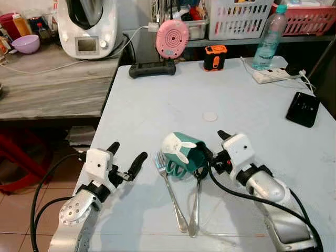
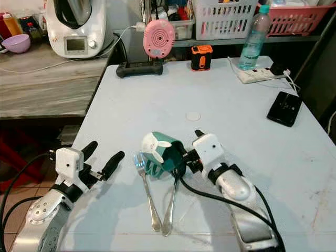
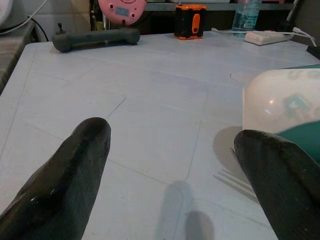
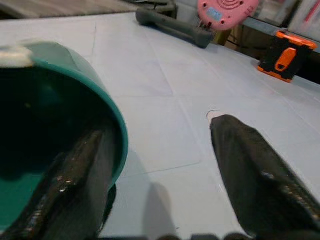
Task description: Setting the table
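Observation:
A teal mug with a white bunny face point(image 1: 182, 151) lies on its side on the pale blue table point(image 1: 152, 105), resting beside the head of a fork point(image 1: 171, 193), with its mouth over the head of a spoon point(image 1: 195, 206). My right gripper point(image 1: 214, 145) stands open at the mug's mouth. One finger point(image 4: 75, 175) reaches inside the mug point(image 4: 60, 95); the other finger point(image 4: 250, 170) is outside, well apart from the rim. My left gripper point(image 1: 127, 152) is open and holds nothing, low over the table's left edge, left of the fork. The mug's white base point(image 3: 280, 102) shows just beyond its far finger point(image 3: 280, 175).
A small white disc point(image 1: 210, 116) lies mid-table. Along the far edge are a black controller point(image 1: 152, 68), a pink round device point(image 1: 172, 38), an orange-black gadget point(image 1: 215, 56), a water bottle point(image 1: 270, 37) and a power strip point(image 1: 273, 75). A black phone point(image 1: 303, 108) lies right. A side counter point(image 1: 52, 89) stands left.

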`<state>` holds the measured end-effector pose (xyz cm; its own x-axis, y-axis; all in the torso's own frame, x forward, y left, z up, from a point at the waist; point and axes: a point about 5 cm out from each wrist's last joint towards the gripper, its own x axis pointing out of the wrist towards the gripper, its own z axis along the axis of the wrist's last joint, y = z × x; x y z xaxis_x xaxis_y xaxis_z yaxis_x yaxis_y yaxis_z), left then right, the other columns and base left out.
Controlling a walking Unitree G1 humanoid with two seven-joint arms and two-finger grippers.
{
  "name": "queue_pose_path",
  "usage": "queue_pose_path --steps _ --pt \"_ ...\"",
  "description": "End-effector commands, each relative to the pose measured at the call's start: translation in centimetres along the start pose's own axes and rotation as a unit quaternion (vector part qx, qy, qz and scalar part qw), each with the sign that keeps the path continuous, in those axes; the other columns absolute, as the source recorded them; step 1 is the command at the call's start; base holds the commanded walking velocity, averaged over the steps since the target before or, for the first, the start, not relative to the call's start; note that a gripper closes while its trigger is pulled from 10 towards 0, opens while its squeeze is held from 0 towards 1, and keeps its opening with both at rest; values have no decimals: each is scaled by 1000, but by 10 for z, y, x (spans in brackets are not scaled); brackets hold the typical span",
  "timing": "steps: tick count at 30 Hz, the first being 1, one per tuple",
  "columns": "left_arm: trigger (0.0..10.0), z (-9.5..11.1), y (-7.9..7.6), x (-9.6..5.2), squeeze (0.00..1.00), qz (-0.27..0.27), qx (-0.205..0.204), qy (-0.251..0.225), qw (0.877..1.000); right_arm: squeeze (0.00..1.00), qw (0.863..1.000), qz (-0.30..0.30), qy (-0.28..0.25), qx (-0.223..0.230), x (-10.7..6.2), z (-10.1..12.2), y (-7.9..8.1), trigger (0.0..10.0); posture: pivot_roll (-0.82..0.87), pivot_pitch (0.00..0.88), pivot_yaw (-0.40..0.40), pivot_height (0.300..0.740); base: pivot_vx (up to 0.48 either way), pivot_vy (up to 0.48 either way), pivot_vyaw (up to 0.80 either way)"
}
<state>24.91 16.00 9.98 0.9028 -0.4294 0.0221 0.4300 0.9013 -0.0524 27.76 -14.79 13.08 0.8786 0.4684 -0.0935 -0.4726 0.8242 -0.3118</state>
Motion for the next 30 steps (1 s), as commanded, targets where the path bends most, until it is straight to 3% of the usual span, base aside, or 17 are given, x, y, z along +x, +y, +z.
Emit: queue_pose_path --steps 1,2,13,30 --pt "10000 4 1 0 0 -3 6 -7 1000 0 1000 18 -3 -1 4 1 1 549 -106 77 83 740 0 0 0" --pt "10000 4 1 0 0 -3 6 -7 1000 0 1000 21 -2 -2 5 1 0 0 -106 77 83 740 0 0 0" --pt "10000 4 0 1 0 -4 5 -7 1000 0 998 61 2 -34 11 -4 -8 0 -101 82 85 740 0 0 0" --pt "10000 4 -2 3 0 -4 3 -8 1000 0 997 66 -11 -49 16 -4 -18 0 -101 82 82 740 0 0 0"
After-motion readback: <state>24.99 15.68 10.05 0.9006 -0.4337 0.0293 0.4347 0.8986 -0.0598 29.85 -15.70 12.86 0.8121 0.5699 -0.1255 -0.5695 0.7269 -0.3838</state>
